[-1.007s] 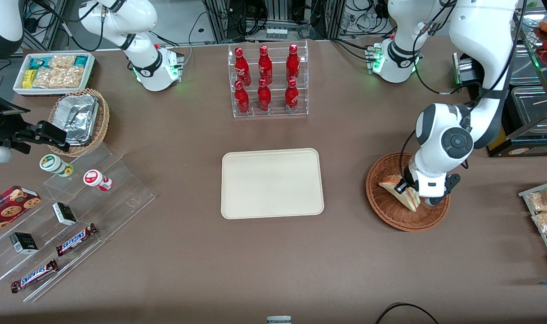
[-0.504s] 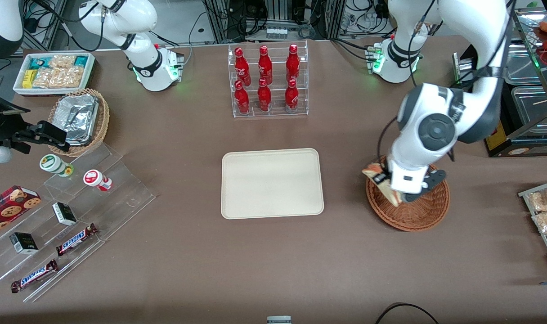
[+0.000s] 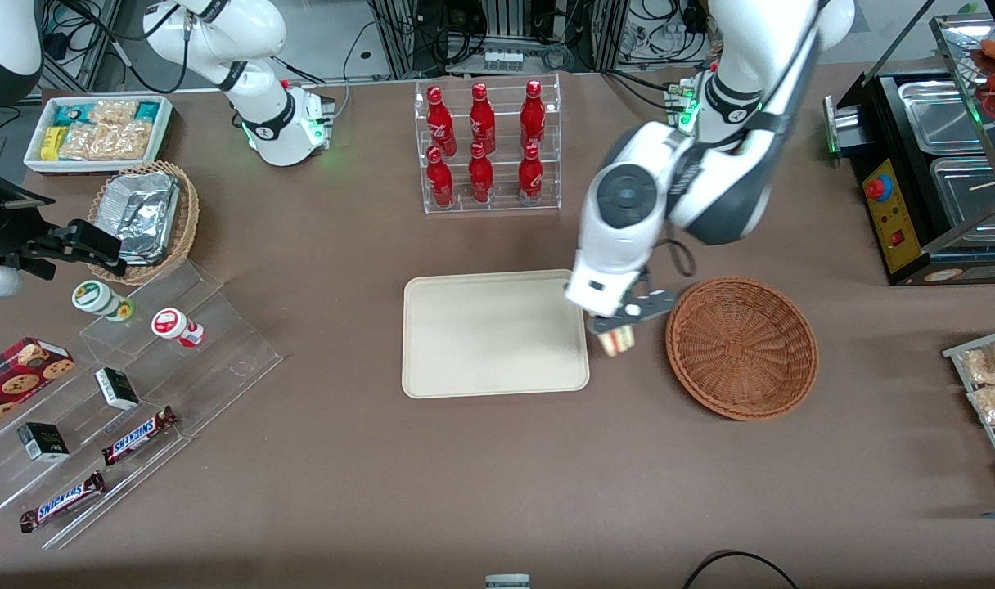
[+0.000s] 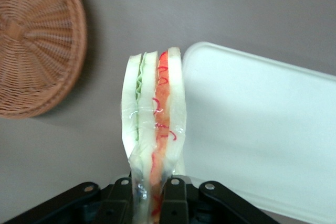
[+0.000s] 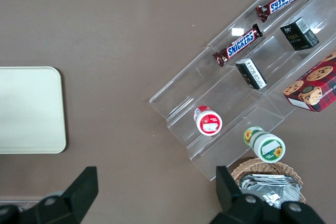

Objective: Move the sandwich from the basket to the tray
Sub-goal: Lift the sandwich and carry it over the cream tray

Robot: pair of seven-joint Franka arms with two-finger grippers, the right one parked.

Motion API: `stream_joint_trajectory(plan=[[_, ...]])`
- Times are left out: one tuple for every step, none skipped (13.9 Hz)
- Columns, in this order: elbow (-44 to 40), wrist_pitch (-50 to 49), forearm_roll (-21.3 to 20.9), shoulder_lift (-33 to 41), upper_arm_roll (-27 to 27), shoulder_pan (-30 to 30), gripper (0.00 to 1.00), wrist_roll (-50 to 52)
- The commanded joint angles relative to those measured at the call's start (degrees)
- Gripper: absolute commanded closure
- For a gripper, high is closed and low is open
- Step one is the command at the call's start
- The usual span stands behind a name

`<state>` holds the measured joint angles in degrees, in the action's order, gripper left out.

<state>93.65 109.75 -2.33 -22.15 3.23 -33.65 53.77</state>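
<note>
Your gripper (image 3: 618, 325) is clamped on the sandwich (image 3: 618, 339), holding it in the air over the strip of table between the tray (image 3: 495, 333) and the basket (image 3: 741, 347), right at the tray's edge nearest the basket.

Orientation, from the wrist view: the sandwich (image 4: 153, 129) stands on edge, its long axis running straight out from the fingers (image 4: 175, 199), with the cut face and its layers toward the wrist camera. Bread slices sit on the outside; the green layer lies on the basket side, the red-orange layer on the tray side. The fingers pinch the end nearest the wrist, closed down to the sandwich's thickness. The free end points away from the wrist and hangs over the table just beside the tray's rounded corner (image 4: 206, 51).

Change from half a second ago: you had the sandwich lifted above the basket rim nearest the tray. It has since cleared the basket and travelled toward the tray. The basket (image 4: 37, 45) holds nothing now, and the tray is bare.
</note>
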Motion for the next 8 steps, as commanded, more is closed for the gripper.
stream_joint_trajectory(plan=[[-6.4,-1.1,-0.7,-6.0,-0.7,-4.1,0.93,0.0],[-7.9,-0.9,-0.6,-7.7,-0.8,-5.8,0.93,-0.1],[-9.7,-0.9,-0.5,-9.4,-0.7,-6.7,0.93,-0.1],[-11.3,-0.4,-0.4,-11.2,-0.7,-7.8,0.92,0.0],[-11.9,0.7,-0.4,-12.3,-0.7,-9.0,0.93,0.0],[-11.9,2.5,-0.5,-13.2,-0.7,-9.8,0.93,-0.1],[-11.8,4.4,-0.5,-13.9,-0.7,-10.4,0.93,-0.1],[-11.8,6.4,-0.6,-14.8,-0.7,-10.6,0.95,-0.2]])
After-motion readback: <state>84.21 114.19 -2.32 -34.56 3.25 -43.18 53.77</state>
